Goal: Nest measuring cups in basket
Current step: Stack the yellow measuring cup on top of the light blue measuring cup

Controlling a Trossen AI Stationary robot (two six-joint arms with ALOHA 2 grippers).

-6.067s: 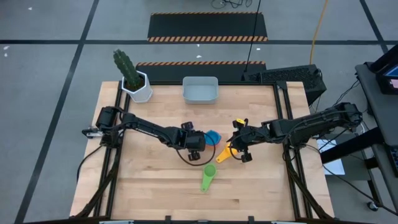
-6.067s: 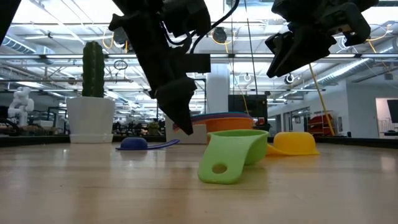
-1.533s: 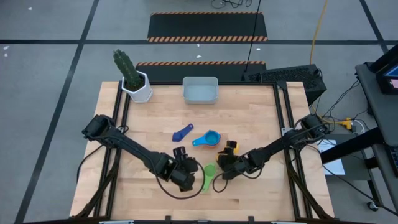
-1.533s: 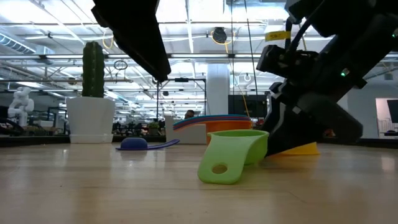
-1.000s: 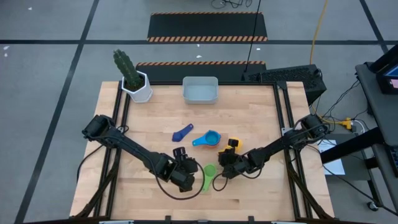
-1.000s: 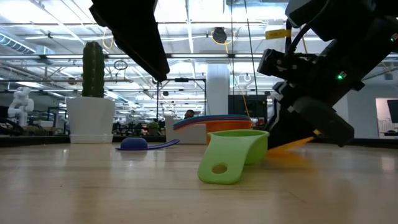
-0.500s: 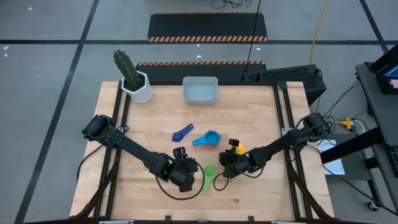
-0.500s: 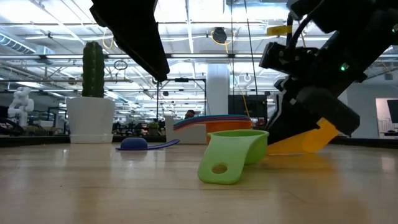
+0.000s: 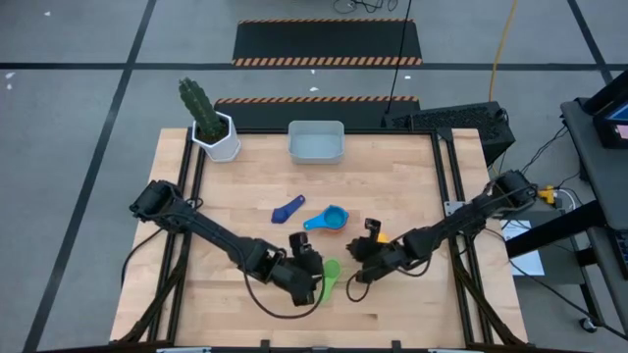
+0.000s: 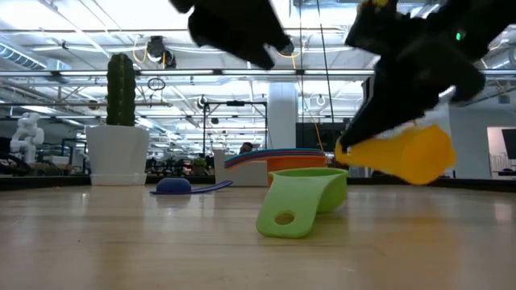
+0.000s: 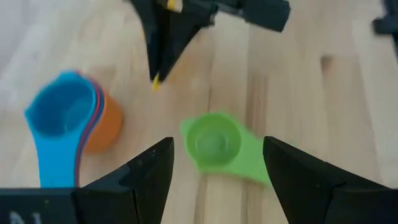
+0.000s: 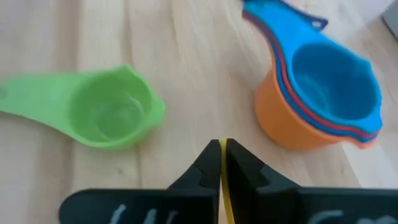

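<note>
The yellow cup is pinched by its thin handle in the right tool, clear of the surface just beside the green cup. It could twist out. The left tool, spread, hangs over the green cup; a collision is possible.

arms: two, dark, slender, jointed links with rounded housings at the joints
cables: black, looping beside each forearm
left gripper: two broad black wedge-shaped fingers, matte
right gripper: two black fingers tapering to thin tips
marking: small green light on the right arm in the low view
</note>
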